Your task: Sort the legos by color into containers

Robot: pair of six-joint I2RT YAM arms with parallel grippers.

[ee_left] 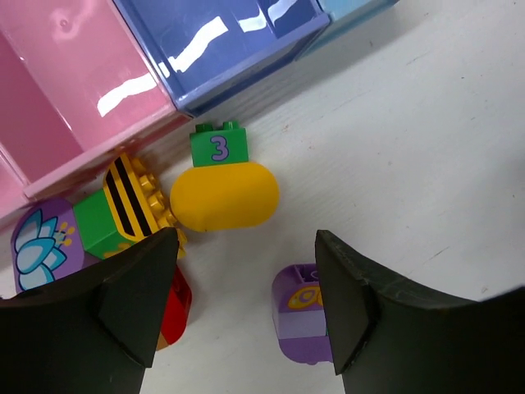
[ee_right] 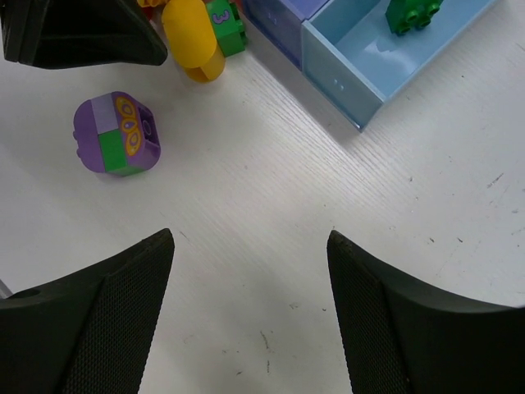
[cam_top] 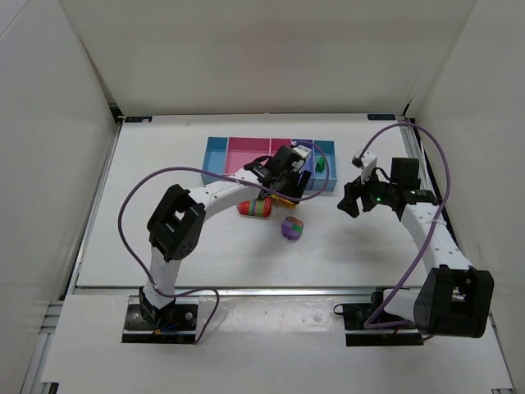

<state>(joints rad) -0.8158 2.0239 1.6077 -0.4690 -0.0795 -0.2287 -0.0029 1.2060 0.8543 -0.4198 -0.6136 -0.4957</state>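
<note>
Noted: left hand (ee_left: 244,271) open, empty, above the yellow-green lego (ee_left: 224,196) just beside the containers (cam_top: 246,146) toward the desk's far edge; right hand (ee_right: 250,246) likewise open. Risk (rounded yellow shell): grip may slip off.

Red lego (ee_left: 176,305) half hidden behind left tool (ee_left: 246,250); purple chunk (ee_left: 297,322) partly hidden too; green lego (ee_right: 414,12) in light blue bin (ee_right: 373,53) cut by top edge.

Claw (ee_left: 246,246), fingers spread, over the white counter (ee_left: 410,148). A yellow rounded brick (ee_left: 224,195) touches a green brick (ee_left: 218,145) marked 3, just beside the pink bin (ee_left: 74,90) and dark blue bin (ee_left: 221,41); a purple brick (ee_left: 299,324) lies partly behind one finger.
</note>
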